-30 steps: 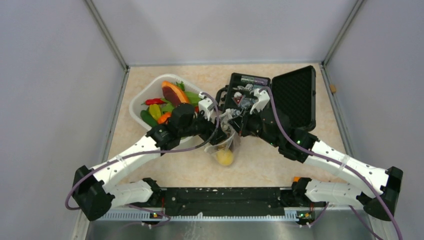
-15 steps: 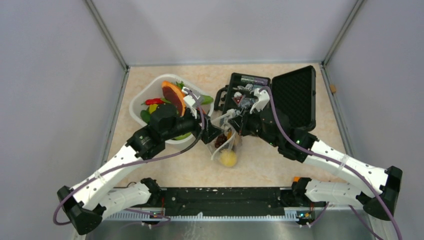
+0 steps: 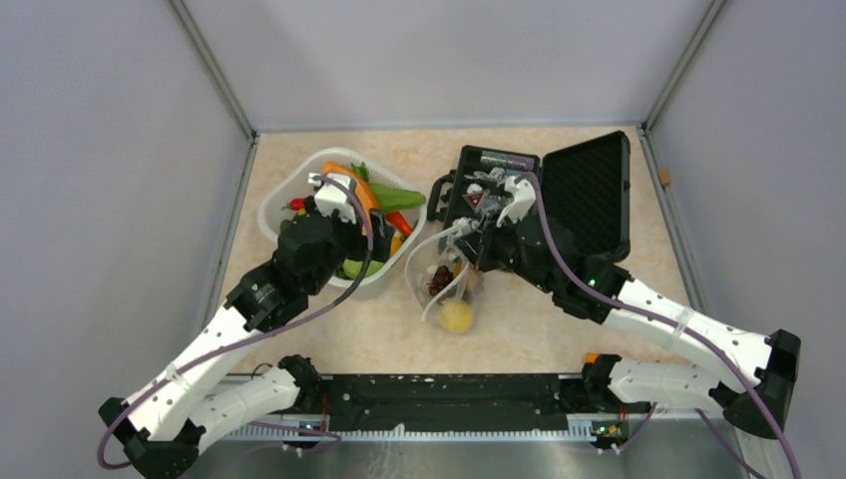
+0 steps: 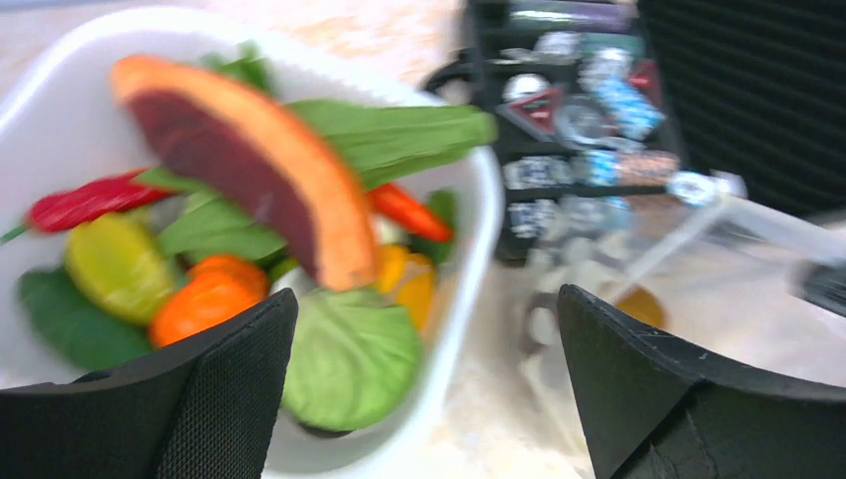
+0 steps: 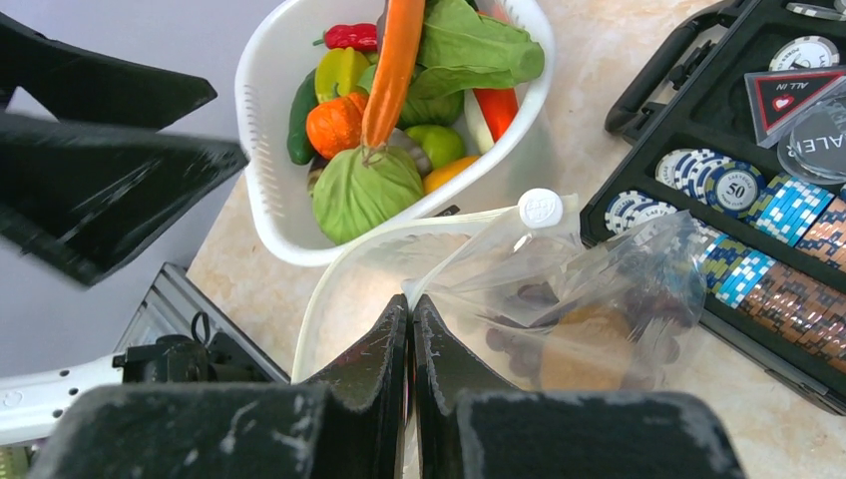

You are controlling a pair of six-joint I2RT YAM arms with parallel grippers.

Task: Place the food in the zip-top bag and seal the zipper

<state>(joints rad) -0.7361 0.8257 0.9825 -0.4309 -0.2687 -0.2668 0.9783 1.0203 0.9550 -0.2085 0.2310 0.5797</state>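
Observation:
The food [image 3: 344, 205] lies heaped in the white basket [image 3: 271, 205]: a green cabbage [image 4: 349, 359], a tangerine [image 4: 205, 299], a red pepper [image 4: 85, 200] and leaves. My left gripper [image 3: 377, 235] hovers open and empty over the basket's near right rim [image 4: 469, 259]. The zip-top bag [image 3: 439, 284] lies between basket and case, mouth gaping, with dark grapes [image 5: 519, 294] and a yellow lemon [image 3: 457, 316] inside. My right gripper [image 5: 411, 304] is shut on the bag's mouth edge. The zipper [image 5: 399, 228] curves open toward its white slider [image 5: 541, 208].
An open black hard case [image 3: 559, 190] with poker chips [image 5: 758, 269] and small trinkets stands at the back right, touching the bag's far side. The metal rail [image 3: 449, 394] with both arm bases runs along the near edge. Grey walls close in on three sides.
My left gripper has pulled away from the bag's mouth, back and left to the basket, opening wide on the way. The right gripper has kept its hold and place.

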